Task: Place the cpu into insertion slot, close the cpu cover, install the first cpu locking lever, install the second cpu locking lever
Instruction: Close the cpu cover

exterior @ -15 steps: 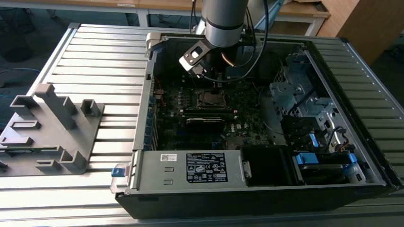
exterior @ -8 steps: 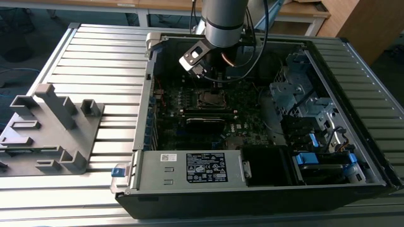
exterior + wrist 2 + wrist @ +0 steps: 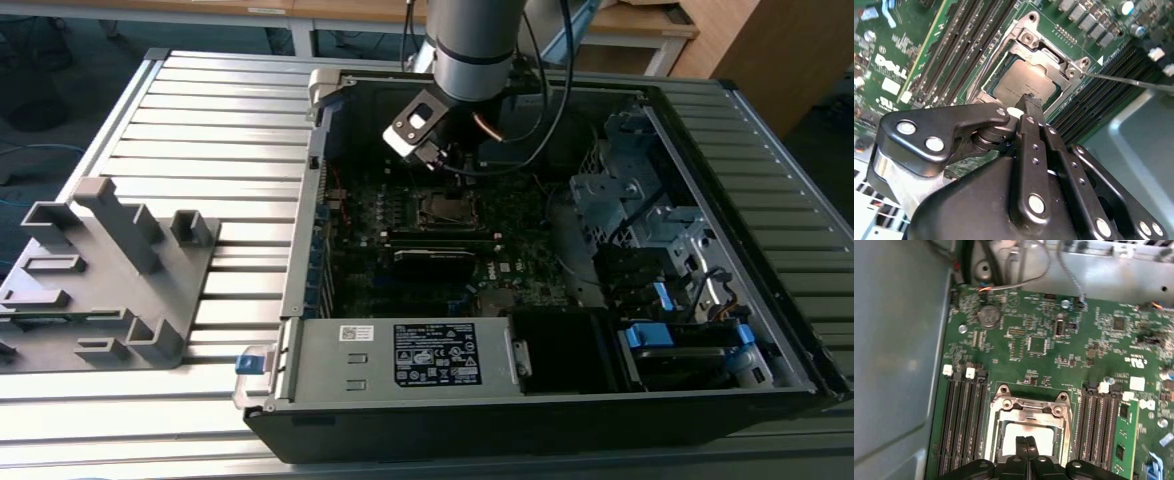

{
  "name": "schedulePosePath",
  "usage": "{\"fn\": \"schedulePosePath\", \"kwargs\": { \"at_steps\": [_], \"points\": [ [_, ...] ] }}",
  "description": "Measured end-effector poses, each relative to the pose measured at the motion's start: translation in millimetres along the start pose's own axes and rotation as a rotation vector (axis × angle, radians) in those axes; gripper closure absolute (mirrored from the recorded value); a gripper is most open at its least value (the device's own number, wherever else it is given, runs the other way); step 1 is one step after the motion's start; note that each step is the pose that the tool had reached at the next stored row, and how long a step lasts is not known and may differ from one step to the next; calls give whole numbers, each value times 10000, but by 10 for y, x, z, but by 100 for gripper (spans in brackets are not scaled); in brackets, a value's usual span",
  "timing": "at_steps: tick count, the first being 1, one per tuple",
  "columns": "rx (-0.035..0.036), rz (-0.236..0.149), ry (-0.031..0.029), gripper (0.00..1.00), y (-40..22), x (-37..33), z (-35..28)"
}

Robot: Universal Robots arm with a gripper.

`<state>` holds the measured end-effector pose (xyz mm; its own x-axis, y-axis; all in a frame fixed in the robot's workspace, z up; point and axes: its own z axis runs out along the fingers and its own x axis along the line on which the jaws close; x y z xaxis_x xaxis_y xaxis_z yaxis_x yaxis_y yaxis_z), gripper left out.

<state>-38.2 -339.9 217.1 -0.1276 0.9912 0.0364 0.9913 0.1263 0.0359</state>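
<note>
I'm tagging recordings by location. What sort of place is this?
Probably a robotics lab or assembly test workshop: an opened desktop computer case lies on a slatted metal bench, a robot arm reaches into it, and wooden desks stand behind.

A black label [image 3: 434,354] bearing fine white print and small marks sits on the grey power supply box [image 3: 320,362] — nothing on it is legible. White lettering [image 3: 890,66] is printed on the green circuit board [image 3: 911,42] — a maker's mark.
</note>
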Motion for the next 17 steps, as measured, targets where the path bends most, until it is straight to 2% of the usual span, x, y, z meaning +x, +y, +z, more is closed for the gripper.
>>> {"fn": "schedulePosePath", "kwargs": {
  "at_steps": [6,13,17],
  "points": [
    [41,-1089,37,89,0,0,8],
    [97,-2336,24,89,0,0,10],
    [121,-3002,38,89,-1,-1,12]
  ]
}}
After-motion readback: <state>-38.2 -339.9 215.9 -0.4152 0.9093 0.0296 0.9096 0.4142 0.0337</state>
